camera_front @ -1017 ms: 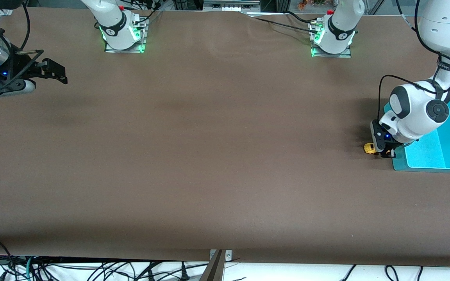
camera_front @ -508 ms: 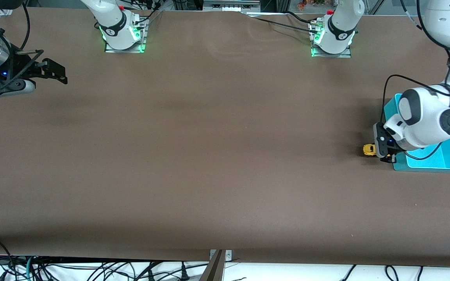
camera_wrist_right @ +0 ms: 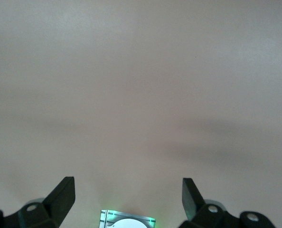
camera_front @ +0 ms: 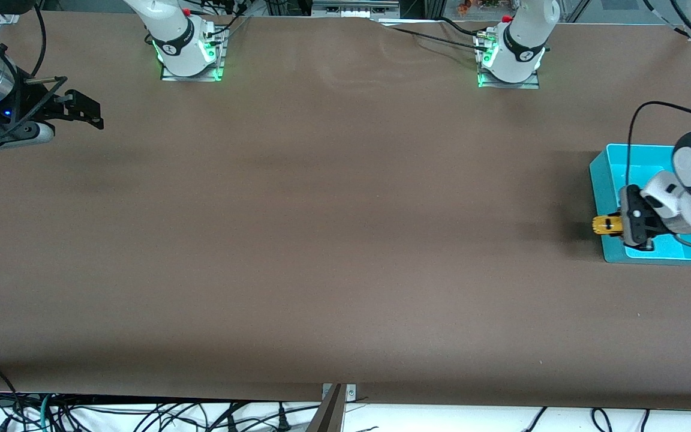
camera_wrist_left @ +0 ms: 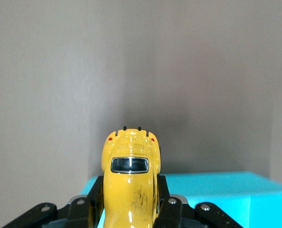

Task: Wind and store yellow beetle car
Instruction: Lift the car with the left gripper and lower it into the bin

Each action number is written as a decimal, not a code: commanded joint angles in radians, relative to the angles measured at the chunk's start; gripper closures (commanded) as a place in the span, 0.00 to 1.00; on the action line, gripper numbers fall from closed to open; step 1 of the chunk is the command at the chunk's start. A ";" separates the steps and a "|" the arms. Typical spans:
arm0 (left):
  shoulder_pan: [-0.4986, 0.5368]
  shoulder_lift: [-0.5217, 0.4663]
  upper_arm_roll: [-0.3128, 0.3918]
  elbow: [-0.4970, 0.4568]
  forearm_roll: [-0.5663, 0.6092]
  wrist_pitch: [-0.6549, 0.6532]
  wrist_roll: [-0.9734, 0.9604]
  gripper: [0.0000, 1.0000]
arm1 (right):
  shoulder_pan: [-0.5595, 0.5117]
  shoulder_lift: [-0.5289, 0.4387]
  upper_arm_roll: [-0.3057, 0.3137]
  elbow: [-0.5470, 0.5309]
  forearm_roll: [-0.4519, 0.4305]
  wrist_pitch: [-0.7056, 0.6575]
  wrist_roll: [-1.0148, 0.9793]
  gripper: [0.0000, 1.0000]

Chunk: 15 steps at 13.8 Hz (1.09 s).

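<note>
A: Status on the yellow beetle car (camera_front: 607, 225)?
B: Clamped in left gripper (camera_front: 621, 226), jaws shut on its sides. Up off the desk (camera_front: 333, 240), hanging over the rim of the turquoise tray (camera_front: 603, 180) at the edge facing the desk's middle. Not set down in the tray.
A: Orientation?
B: Roughly level, sticking out from the gripper toward the right arm's end of the desk. In left wrist view: rounded roof, dark window, two small red lights on yellow beetle car (camera_wrist_left: 130, 178), black fingers (camera_wrist_left: 94, 202) pressed on both flanks, tray (camera_wrist_left: 217, 192) underneath.
A: Tray position?
B: At the left arm's end of the desk, about mid-depth, flat on the brown surface. Left arm covering part of it in front view.
A: Right side?
B: Right gripper (camera_front: 81, 111) waiting in the air at the right arm's end, over bare desk, jaws spread wide, holding nothing. Right wrist view: right gripper (camera_wrist_right: 128, 195), both fingertips (camera_wrist_right: 64, 192) apart, plain desk past them.
A: Farther up?
B: Two other arms' bases with green lights along the desk's farthest edge from the front camera.
</note>
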 commanded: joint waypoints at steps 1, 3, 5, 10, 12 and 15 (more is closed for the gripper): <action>0.109 0.007 -0.001 0.029 -0.001 -0.022 0.121 0.82 | 0.013 -0.009 -0.013 0.009 -0.010 -0.017 0.004 0.00; 0.120 0.006 0.012 0.029 -0.001 -0.023 0.205 0.83 | 0.015 -0.009 -0.013 0.009 -0.010 -0.017 0.004 0.00; 0.117 0.000 0.033 0.011 -0.001 -0.020 0.213 0.83 | 0.013 -0.009 -0.013 0.009 -0.010 -0.017 0.004 0.00; 0.115 -0.005 0.085 -0.130 -0.002 0.143 0.281 0.82 | 0.013 -0.007 -0.013 0.009 -0.010 -0.015 0.005 0.00; 0.120 -0.006 0.086 -0.210 -0.011 0.257 0.310 0.82 | 0.013 -0.007 -0.013 0.009 -0.010 -0.015 0.004 0.00; 0.131 -0.008 0.088 -0.314 -0.013 0.374 0.312 0.82 | 0.013 -0.007 -0.013 0.009 -0.010 -0.015 0.004 0.00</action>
